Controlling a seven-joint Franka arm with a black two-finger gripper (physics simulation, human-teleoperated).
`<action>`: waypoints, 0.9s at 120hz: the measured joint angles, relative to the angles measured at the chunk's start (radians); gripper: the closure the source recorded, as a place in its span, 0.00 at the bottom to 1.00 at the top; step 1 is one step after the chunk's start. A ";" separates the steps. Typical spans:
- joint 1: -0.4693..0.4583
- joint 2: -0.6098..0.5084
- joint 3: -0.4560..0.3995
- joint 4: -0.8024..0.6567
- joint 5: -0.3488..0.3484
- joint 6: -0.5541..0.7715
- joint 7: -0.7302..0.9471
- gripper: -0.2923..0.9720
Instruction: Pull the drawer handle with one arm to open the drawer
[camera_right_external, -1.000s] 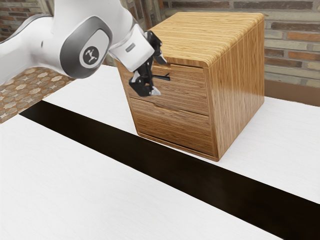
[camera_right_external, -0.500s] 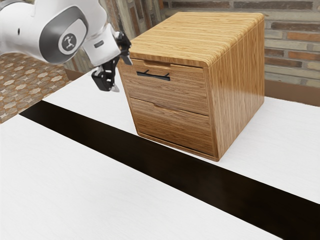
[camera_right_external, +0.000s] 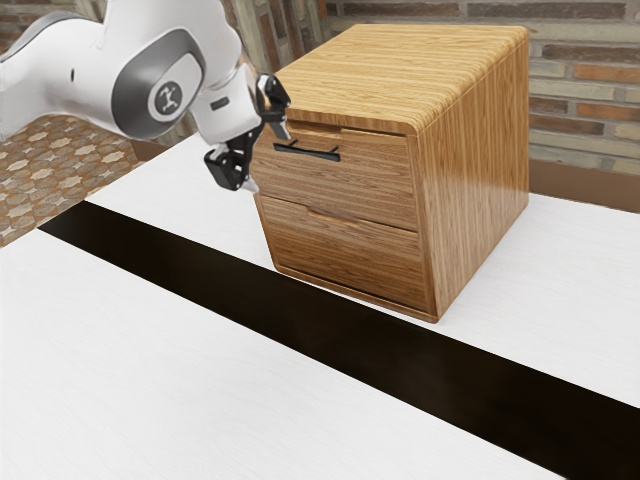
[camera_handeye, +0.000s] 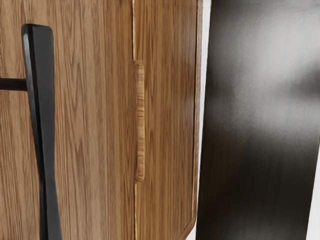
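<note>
Exterior view. Brick wall (camera_right_external: 590, 90) across the upper right of the frame: brown and grey courses, pale mortar. A dark brown band runs along its foot at right. More brick at top centre. Floor (camera_right_external: 45, 185) at the left edge: brown tiles with a light geometric pattern. White table (camera_right_external: 150, 400) fills the lower frame, faint grain. A black stripe (camera_right_external: 400, 370) crosses it diagonally, mid-left to lower right. Light even, shadows soft.

A black drawer handle (camera_handeye: 40, 130) stands off the wooden drawer front (camera_handeye: 90, 100); past the cabinet's edge lies the tabletop's black stripe (camera_handeye: 255, 140).
</note>
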 joint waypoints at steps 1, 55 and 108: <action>-0.001 0.001 0.000 0.000 0.000 0.001 0.001 0.25; 0.002 0.083 0.004 0.020 -0.003 0.056 0.038 0.22; -0.046 -0.162 0.061 -0.290 -0.005 0.102 0.051 0.42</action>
